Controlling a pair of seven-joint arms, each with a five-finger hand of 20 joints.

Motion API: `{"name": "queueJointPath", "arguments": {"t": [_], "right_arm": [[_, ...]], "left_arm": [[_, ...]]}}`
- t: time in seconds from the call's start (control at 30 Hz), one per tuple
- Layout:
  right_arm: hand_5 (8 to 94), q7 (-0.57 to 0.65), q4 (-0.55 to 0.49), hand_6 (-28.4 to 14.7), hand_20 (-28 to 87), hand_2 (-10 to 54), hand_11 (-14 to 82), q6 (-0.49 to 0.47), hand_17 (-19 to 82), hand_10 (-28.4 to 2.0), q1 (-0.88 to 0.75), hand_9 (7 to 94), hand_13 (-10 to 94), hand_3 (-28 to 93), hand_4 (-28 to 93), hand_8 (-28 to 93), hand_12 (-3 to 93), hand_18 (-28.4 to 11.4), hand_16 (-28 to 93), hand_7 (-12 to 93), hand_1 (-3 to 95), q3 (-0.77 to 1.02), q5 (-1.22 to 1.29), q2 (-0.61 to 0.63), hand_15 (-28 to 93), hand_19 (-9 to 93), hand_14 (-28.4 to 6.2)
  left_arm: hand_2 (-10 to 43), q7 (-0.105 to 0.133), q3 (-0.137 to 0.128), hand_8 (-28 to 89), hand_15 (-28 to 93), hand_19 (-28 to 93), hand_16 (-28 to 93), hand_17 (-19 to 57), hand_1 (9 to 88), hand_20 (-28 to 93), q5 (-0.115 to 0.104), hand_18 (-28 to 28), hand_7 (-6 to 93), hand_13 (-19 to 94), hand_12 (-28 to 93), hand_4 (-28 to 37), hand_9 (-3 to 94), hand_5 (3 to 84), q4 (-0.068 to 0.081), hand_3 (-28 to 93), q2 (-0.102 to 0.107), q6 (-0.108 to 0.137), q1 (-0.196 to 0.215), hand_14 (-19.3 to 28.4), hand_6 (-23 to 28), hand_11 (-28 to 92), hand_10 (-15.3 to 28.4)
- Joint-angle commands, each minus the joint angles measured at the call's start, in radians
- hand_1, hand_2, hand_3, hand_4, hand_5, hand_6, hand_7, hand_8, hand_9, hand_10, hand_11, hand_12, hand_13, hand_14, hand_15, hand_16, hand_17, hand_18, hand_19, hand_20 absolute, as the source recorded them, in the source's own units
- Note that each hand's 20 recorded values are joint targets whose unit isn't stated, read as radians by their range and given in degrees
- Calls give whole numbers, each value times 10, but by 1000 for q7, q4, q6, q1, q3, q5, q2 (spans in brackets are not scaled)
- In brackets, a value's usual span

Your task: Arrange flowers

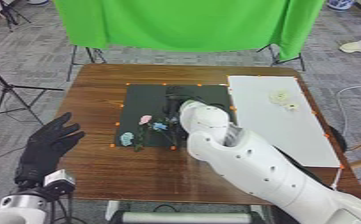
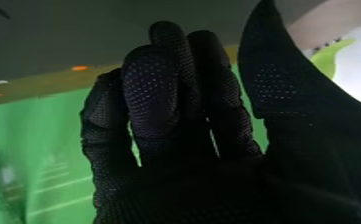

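Observation:
My right hand [image 1: 178,102] reaches over the dark mat [image 1: 145,97] in the head view, the white arm covering part of the mat. In the right wrist view the black glove of the right hand [image 2: 181,120] shows half-curled fingers with the thumb apart, holding nothing. Left of that hand on the mat lie a pink flower [image 1: 145,119], a blue flower [image 1: 160,126] and a light blue flower [image 1: 127,138] with green stems. Pale yellow flowers [image 1: 280,97] rest on the white board [image 1: 256,90]. My left hand [image 1: 48,145] is open beside the table's left edge.
The brown table [image 1: 92,165] has bare wood left of and in front of the mat. Behind it hangs a green cloth [image 1: 190,25] on stands. A black tripod [image 1: 9,87] stands on the floor at the left.

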Motion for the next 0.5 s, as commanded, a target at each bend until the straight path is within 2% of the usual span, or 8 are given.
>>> {"name": "queueJointPath", "arguments": {"t": [0.03,0.23,0.27,0.5], "right_arm": [[555,-30,-92,-72,338,-95,416,18,273,-191,-8,567,631,913,-283,-162,144,-236,94,246,386,71,29,116,843,932,-103],[536,-71,-153,-77,345,-95,346,42,285,-194,-70,546,629,917,-283,-164,128,-233,77,244,362,151,23,277,849,932,-100],[532,-64,-157,-78,344,-95,331,72,286,-194,-61,543,628,917,-283,-163,128,-233,75,238,359,136,51,322,849,932,-100],[514,-36,-133,-82,332,-94,291,100,283,-194,-96,525,621,922,-282,-154,130,-230,68,220,336,187,97,480,846,932,-99]], "left_arm": [[41,8,-6,-101,533,570,-97,-116,245,33,-4,236,149,254,98,-206,349,361,-16,804,-12,22,39,267,97,299,203],[43,13,-2,-101,533,570,-97,-116,245,32,-3,236,148,254,98,-207,349,361,-23,805,-12,24,47,267,97,299,204],[43,11,-1,-101,533,570,-97,-116,244,32,-1,236,148,254,98,-208,349,361,-23,805,-13,22,46,267,97,299,204],[46,20,1,-101,532,570,-97,-116,244,32,-6,236,149,254,98,-207,349,361,-24,804,-13,31,59,267,97,299,204]]}}
